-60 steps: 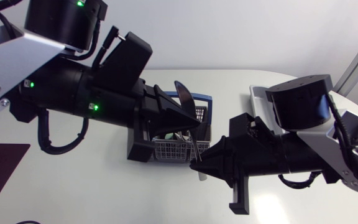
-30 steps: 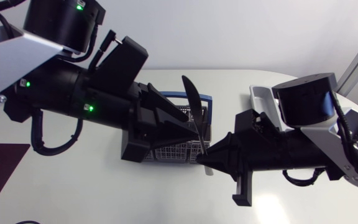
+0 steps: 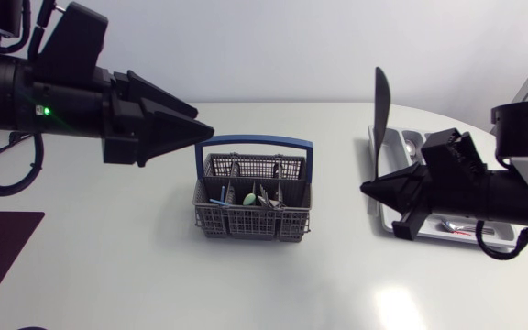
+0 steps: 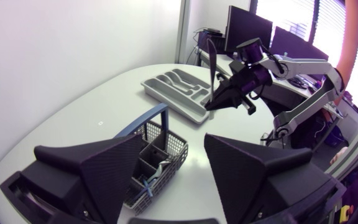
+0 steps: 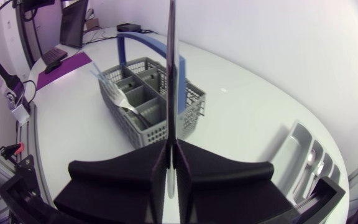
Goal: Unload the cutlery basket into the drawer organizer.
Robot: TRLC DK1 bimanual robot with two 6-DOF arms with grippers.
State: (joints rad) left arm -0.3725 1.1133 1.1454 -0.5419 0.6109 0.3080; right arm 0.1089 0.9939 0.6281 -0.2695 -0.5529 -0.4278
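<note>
The held piece of cutlery (image 3: 379, 115) stands upright in the right gripper (image 3: 368, 188), its lower end clamped between the two fingers and its broad upper end above them. In the right wrist view the shaft (image 5: 171, 68) rises straight from the pressed-together fingertips of that gripper (image 5: 171, 148). Its type cannot be told from the dark outline. It is held just over the near edge of the drawer organizer (image 3: 409, 137), a grey compartmented tray lying at the right side of the table (image 3: 108, 275); the right arm covers much of the tray. A few spoons lie in the uncovered compartments.

The cutlery basket (image 3: 253, 197) stands near the middle of the table, well apart from the organizer. It is a grey mesh basket with a blue arched handle (image 3: 255, 142), and several items stand in its compartments, one with a blue grip.

The left gripper (image 3: 202, 129) hangs above the table just beside the handle's left end. In the left wrist view its fingers are spread wide with nothing between them (image 4: 174, 138), and the basket (image 4: 157, 152) is below and ahead of them
</note>
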